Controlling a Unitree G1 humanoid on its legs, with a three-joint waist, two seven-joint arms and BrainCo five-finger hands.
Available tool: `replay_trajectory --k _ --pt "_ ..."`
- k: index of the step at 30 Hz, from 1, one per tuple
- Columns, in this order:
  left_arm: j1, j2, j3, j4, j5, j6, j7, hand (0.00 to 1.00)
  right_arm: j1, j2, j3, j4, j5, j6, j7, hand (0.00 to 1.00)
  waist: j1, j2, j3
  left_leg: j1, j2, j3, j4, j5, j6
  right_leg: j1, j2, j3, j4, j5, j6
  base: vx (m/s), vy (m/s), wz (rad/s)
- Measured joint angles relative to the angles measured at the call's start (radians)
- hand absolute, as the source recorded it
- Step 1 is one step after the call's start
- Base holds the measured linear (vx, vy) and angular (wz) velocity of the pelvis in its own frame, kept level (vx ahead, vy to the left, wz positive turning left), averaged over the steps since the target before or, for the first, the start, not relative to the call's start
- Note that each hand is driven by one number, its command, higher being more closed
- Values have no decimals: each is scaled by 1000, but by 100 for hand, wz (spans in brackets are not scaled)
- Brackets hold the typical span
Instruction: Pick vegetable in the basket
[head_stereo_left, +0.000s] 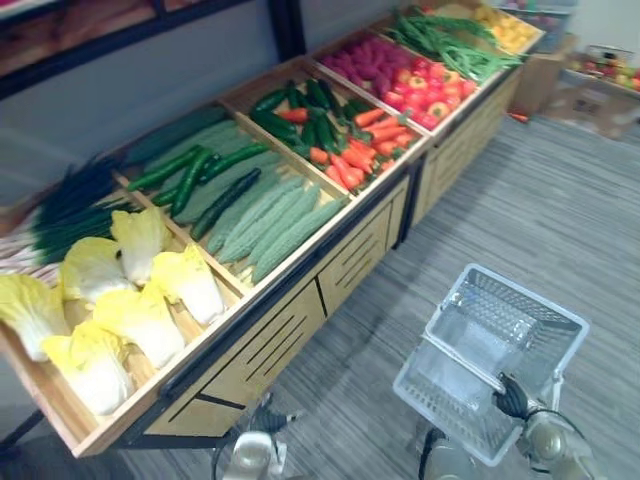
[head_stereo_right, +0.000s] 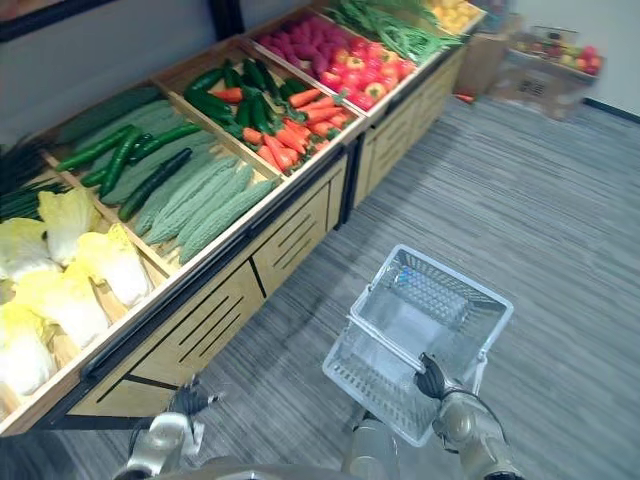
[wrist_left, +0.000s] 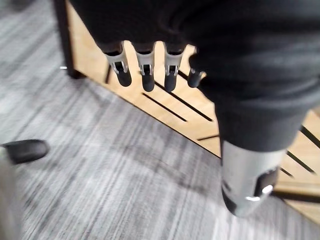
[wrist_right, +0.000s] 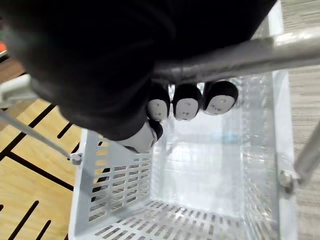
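The basket (head_stereo_left: 478, 298) was found held by its handle (wrist_right: 235, 52) in curled fingers of the right hand (head_stereo_right: 432, 378). The left hand (head_stereo_right: 188, 402), loosely straight-fingered and empty, was noted nearer the cabbages (head_stereo_left: 140, 315), which lay far-left of it.

Wooden stand (head_stereo_left: 270, 350) (slotted front panels) on grey floor (head_stereo_left: 540, 200); cardboard box (head_stereo_left: 540, 80) beyond

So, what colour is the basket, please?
The basket is white, clearest in the right wrist view.

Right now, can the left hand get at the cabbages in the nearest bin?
Probably yes. The left hand hangs open and empty, low by the stand's front panel; the cabbages lie uncovered just above it. It would have to rise over the bin's front rim first.
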Motion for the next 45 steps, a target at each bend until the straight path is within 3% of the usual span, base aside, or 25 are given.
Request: replay_trajectory --k 2,3,4,5,6,9,14,19,22,28,36,45 --pt "18 -5 71 38 -38 23 3 0 2 -7 -9 7 3 0 3 100 -4 8 -5 -101 13 -1 -15 164 40 51 -10 -150 -47 -14 -24 178 -355 171" --pt "25 -5 80 41 -41 28 3 0 5 -9 -13 12 8 0 3 100 -5 -1 -1 -119 13 25 -27 218 47 70 -13 -191 -68 -14 -28 147 -326 192" --pt "38 -1 89 41 -52 30 2 0 17 -12 -19 16 21 0 5 100 -2 -5 0 -139 13 122 -47 296 82 120 -20 -265 -108 -16 -34 99 -255 165" --pt "54 0 89 42 -58 32 0 0 23 -16 -25 22 22 0 5 100 2 -11 4 -152 17 225 -41 317 109 156 -20 -319 -130 -17 -36 96 -179 189" --pt "84 -5 89 41 -61 35 -6 0 26 -15 -31 24 23 0 5 100 3 -11 5 -154 18 406 -15 315 125 216 -22 -389 -158 -17 -37 56 -96 136" --pt "111 -12 99 39 -64 40 -9 0 23 -11 -34 22 38 -4 2 100 15 -7 3 -156 11 546 -9 306 135 273 -19 -462 -192 -17 -35 8 13 85" --pt "110 -32 116 35 -56 39 -17 0 26 18 -8 20 39 -9 2 100 27 22 -13 -158 -49 493 -130 305 133 314 -12 -568 -239 10 11 -34 133 67" --pt "105 -27 99 30 -57 38 -29 0 24 44 4 24 42 -10 3 100 34 24 -12 -171 -89 397 -204 304 131 356 -11 -678 -242 21 30 -46 102 71" --pt "102 -15 68 29 -58 37 -32 0 -4 66 5 33 62 -16 3 100 55 22 -12 -166 -91 396 -205 281 101 359 -16 -670 -241 26 38 -66 76 10" --pt "101 -6 55 30 -61 36 -41 0 0 92 4 44 104 -18 4 100 63 21 -13 -169 -91 392 -205 255 71 346 -21 -657 -219 17 38 -66 30 -3" --pt "103 2 48 32 -61 36 -47 0 16 128 4 80 146 -18 23 100 83 13 -44 -171 -84 398 -211 243 91 329 -13 -618 -219 14 33 -16 -5 -5" --pt "104 2 48 33 -61 36 -54 0 17 159 5 117 147 -19 32 100 81 -12 -69 -165 -86 377 -207 251 101 330 -10 -589 -209 15 31 34 -21 2"
